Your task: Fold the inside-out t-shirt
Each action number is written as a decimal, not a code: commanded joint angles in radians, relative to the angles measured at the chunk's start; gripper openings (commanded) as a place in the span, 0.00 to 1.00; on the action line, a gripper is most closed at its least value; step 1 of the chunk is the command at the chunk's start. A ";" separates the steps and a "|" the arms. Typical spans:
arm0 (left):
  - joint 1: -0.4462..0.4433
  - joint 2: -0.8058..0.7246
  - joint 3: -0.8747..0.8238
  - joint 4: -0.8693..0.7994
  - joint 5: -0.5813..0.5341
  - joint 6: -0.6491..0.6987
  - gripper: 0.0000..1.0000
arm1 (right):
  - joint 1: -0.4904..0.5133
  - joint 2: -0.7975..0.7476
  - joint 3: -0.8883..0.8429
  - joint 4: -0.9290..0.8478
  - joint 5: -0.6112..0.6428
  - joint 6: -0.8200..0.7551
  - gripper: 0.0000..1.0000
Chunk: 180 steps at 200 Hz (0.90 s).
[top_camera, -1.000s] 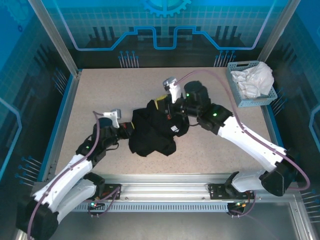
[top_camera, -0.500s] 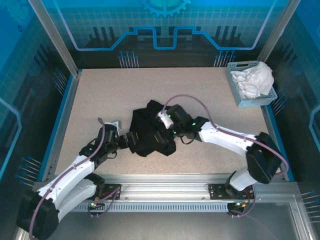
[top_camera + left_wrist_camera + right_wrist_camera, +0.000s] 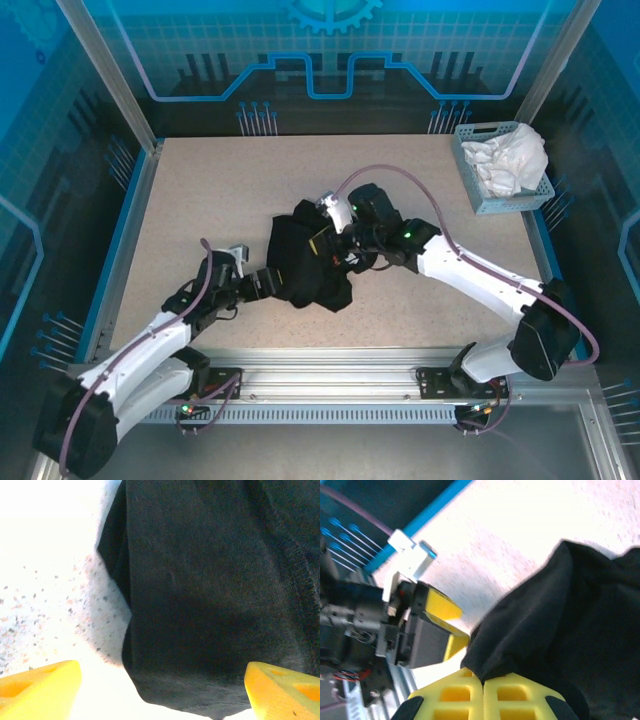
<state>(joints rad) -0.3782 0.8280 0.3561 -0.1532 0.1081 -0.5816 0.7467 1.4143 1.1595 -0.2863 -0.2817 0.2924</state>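
The inside-out t-shirt (image 3: 305,270) lies crumpled in a black heap at the table's middle. My left gripper (image 3: 271,282) sits at the heap's left edge, low on the table. In the left wrist view this gripper (image 3: 162,697) is open, and its yellow fingertips (image 3: 40,690) stand wide either side of the t-shirt's (image 3: 210,595) hanging edge without pinching it. My right gripper (image 3: 323,250) is over the heap's upper middle. In the right wrist view it (image 3: 482,695) is shut on a pinched fold of the t-shirt (image 3: 555,630), and the left gripper (image 3: 437,617) lies just beyond that fold.
A light blue basket (image 3: 478,200) holding a white cloth garment (image 3: 510,155) stands at the back right corner. Speckled tabletop (image 3: 210,190) surrounds the heap. Blue rails (image 3: 125,220) border the table's sides, and a metal rail (image 3: 330,365) runs along the near edge.
My left gripper went from shut to open and came down at the t-shirt's edge. My right gripper dropped onto the heap, opened, then shut on a fold and lifted it slightly.
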 commanded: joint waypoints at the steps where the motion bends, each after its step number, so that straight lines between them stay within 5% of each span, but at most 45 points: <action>1: -0.011 -0.093 0.005 -0.017 0.031 0.007 0.86 | -0.018 0.007 0.032 0.030 -0.127 0.060 0.00; 64: -0.085 -0.129 0.012 0.037 0.093 0.048 0.86 | -0.042 0.105 0.110 0.073 -0.212 0.157 0.00; 102: -0.155 -0.066 0.044 0.067 0.042 0.086 0.66 | -0.042 0.147 0.126 0.093 -0.227 0.178 0.00; 180: -0.159 0.115 0.088 0.231 0.010 0.104 0.29 | -0.044 0.164 0.107 0.100 -0.229 0.185 0.00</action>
<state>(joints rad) -0.5331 0.9180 0.3992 -0.0040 0.1432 -0.5102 0.7170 1.5696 1.2518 -0.2077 -0.4911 0.4717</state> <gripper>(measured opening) 0.349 0.058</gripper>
